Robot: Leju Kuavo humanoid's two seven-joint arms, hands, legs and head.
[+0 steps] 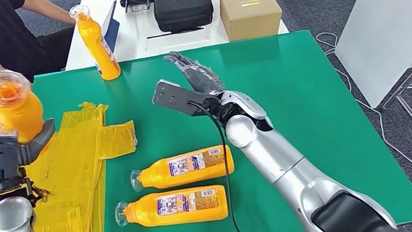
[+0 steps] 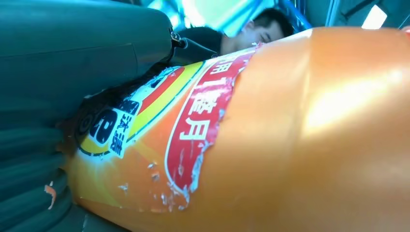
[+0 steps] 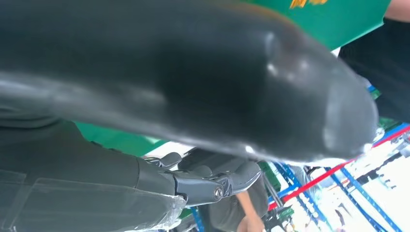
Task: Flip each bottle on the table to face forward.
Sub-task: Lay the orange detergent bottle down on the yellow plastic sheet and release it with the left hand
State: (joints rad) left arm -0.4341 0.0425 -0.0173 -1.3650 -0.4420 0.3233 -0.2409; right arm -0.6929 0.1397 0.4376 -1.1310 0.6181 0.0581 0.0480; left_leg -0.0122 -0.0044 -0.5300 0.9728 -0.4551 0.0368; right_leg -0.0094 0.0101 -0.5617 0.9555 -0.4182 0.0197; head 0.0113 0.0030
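Left hand [image 1: 8,148] fingers gripping bottle [image 1: 12,105]; right hand [image 1: 198,77] fingers spread; yellow wrap [image 1: 78,166] beneath

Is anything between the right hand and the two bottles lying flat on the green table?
Nothing visible. The right hand hovers open over bare green table; the two lying bottles sit nearer the robot, beside its forearm, with nothing between.

The left arm rises at the table's left edge, its left hand [image 1: 8,148] gripping an orange bottle [image 1: 12,106] upright (thumb hooked round the body); the right arm reaches forward, its right hand [image 1: 199,75] empty, fingers extended
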